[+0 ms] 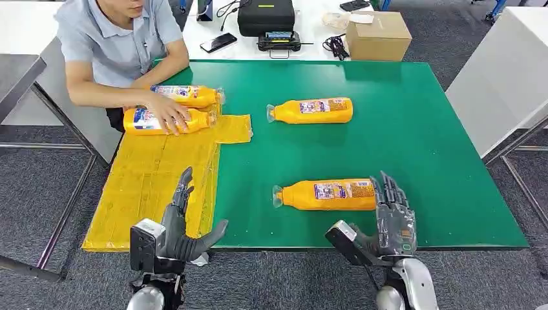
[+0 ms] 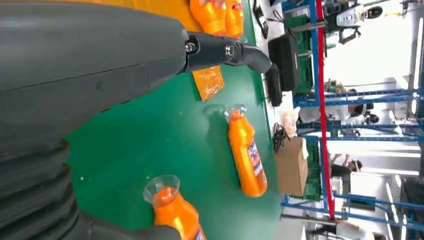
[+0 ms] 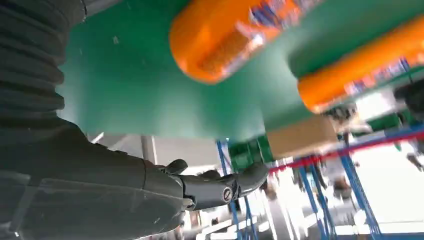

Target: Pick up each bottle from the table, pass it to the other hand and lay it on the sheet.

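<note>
Bottle labels (image 1: 330, 191) printed blue and red, lettering too small to read

The head view looks forward and down from high on the robot over the whole green desk (image 1: 413, 129). Each wrist view sits close behind its own hand, turned on its side, skimming low across the desk. All three share the nearest bottle (image 1: 329, 194) and the cardboard box (image 1: 378, 35) beyond.
</note>
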`<state>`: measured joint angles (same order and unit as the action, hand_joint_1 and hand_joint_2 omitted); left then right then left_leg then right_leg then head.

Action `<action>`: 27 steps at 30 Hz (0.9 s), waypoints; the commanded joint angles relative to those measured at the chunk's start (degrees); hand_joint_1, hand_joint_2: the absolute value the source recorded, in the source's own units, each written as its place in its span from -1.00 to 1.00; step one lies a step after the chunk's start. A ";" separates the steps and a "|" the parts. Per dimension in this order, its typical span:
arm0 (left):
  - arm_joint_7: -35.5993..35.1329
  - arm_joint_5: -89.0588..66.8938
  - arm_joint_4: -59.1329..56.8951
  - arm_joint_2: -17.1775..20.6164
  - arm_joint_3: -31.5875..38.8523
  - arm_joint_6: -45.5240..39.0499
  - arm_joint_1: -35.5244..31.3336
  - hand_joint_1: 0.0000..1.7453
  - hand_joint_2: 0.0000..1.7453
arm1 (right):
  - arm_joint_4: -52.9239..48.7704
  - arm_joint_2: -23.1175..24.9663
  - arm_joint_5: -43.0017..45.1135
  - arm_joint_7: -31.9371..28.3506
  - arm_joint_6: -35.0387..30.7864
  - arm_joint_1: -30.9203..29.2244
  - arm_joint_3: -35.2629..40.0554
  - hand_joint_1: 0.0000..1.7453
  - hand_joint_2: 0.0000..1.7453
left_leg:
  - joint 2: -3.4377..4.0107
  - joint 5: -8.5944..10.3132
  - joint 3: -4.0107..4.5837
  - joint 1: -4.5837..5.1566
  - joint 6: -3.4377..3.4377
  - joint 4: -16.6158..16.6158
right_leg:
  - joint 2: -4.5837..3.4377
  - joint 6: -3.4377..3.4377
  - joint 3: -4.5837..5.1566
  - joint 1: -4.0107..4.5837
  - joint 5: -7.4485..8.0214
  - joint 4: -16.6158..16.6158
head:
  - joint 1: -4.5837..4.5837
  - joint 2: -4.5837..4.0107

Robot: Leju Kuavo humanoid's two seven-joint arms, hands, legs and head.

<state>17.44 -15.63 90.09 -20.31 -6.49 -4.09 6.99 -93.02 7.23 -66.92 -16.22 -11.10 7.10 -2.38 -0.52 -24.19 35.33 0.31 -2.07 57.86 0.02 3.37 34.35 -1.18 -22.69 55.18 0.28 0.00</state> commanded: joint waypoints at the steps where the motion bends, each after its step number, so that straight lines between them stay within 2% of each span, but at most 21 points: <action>1: -3.26 -1.73 -4.45 0.31 -6.06 -0.10 -4.42 -1.00 1.00 | 24.98 -3.11 3.35 0.31 2.58 -15.61 -4.99 -1.00 1.00 | 0.16 0.00 -0.19 -0.07 0.05 -0.05 | -0.13 -0.07 -0.19 0.08 0.09 -0.14 | 0.02 0.00; 7: -3.79 -1.36 -7.02 0.31 -6.32 -0.30 -5.60 -1.00 1.00 | 29.40 -2.47 2.41 0.13 1.30 -18.57 -4.98 -1.00 1.00 | 0.04 0.05 -0.25 -0.03 0.03 -0.06 | 0.00 -0.08 -0.25 0.05 0.05 -0.10 | 0.00 0.00; 17: -3.79 -1.36 -7.00 0.31 -6.26 -0.31 -5.57 -1.00 1.00 | 29.22 -2.00 2.41 0.10 1.27 -18.35 -4.76 -1.00 1.00 | -0.01 0.00 -0.17 -0.04 0.03 -0.02 | 0.03 -0.05 -0.18 0.05 -0.01 -0.05 | -0.02 0.00; 27: -3.29 -1.77 -7.46 0.31 -6.92 -0.34 -5.94 -1.00 1.00 | 27.75 -1.42 -1.65 0.61 0.18 -17.98 -0.34 -1.00 1.00 | 0.06 -0.08 -0.27 -0.05 0.11 0.00 | -0.02 -0.13 -0.25 0.07 -0.07 0.00 | -0.02 0.00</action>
<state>14.14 -17.33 86.73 -19.69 -11.85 -4.28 3.55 -68.74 5.51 -67.12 -16.20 -10.64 -8.71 -5.33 -0.52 -24.17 35.29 0.32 -2.09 57.87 0.02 3.40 34.32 -1.18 -22.67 55.19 0.26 0.00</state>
